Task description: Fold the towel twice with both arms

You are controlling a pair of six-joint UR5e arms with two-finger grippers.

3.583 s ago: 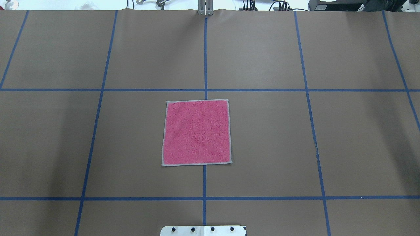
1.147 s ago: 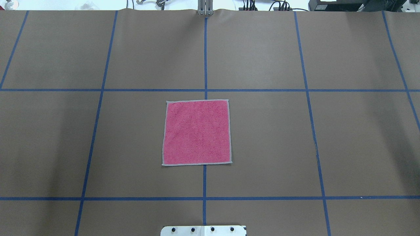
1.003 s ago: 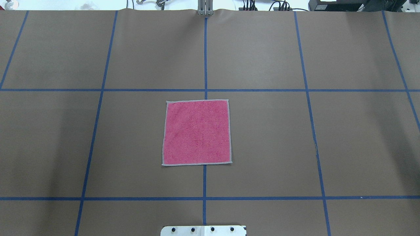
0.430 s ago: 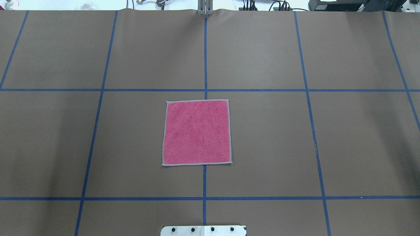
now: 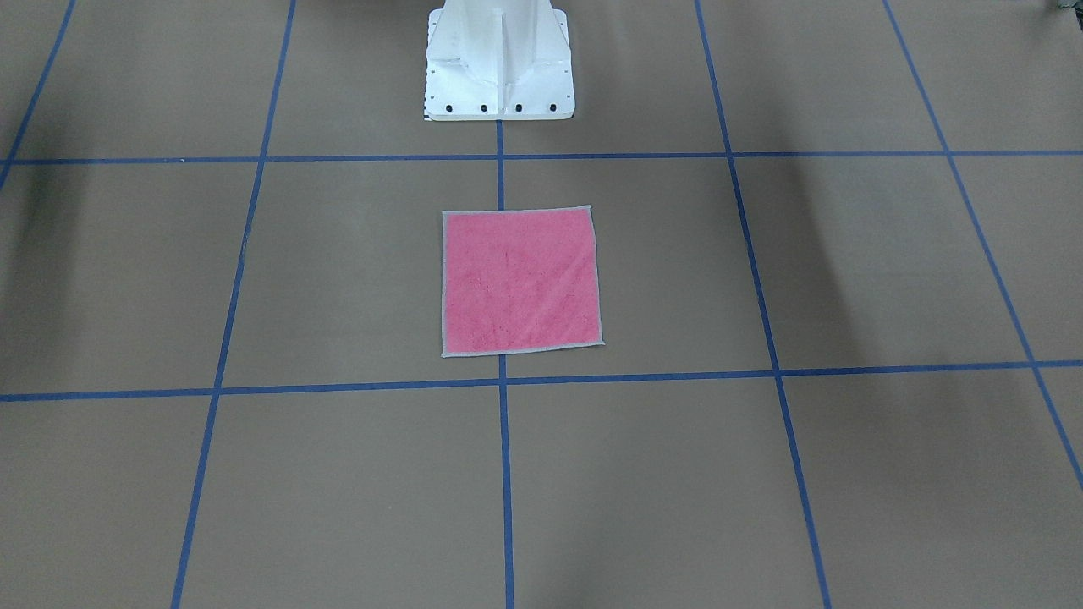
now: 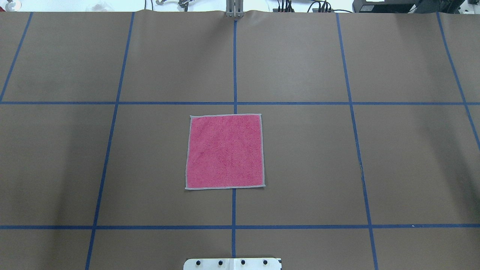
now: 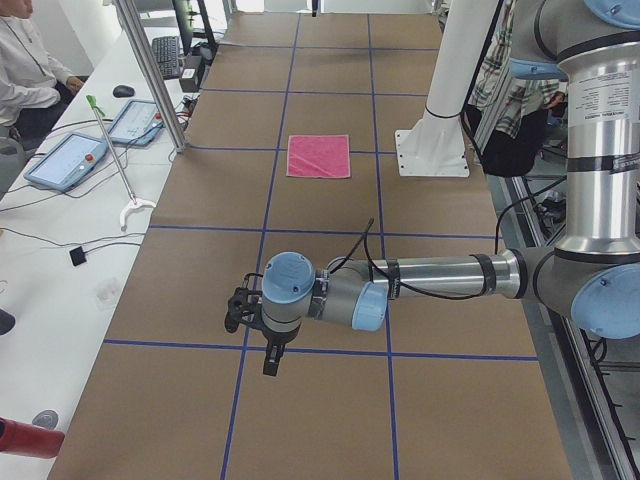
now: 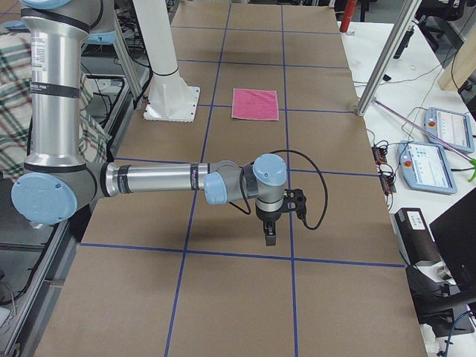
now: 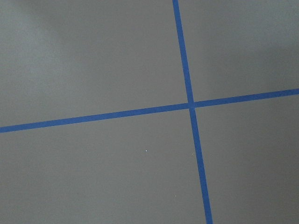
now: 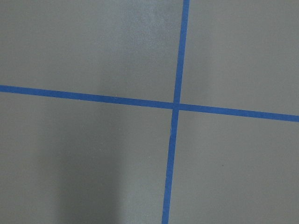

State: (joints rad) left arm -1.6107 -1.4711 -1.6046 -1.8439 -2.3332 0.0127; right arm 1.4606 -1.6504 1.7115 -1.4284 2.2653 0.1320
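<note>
Midway between left pincer [image 7: 269,366] and right pincer [image 8: 269,239], well apart from both, the towel [image 6: 225,151] lies flat; whether either is clenched or released I cannot tell.

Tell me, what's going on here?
Nothing is being handled yet. The pink towel lies flat and unfolded on the brown table, near the white pedestal. The left arm and right arm are stretched out far from it, at opposite ends. The left tool and right tool hang above blue tape crossings, touching nothing.
</note>
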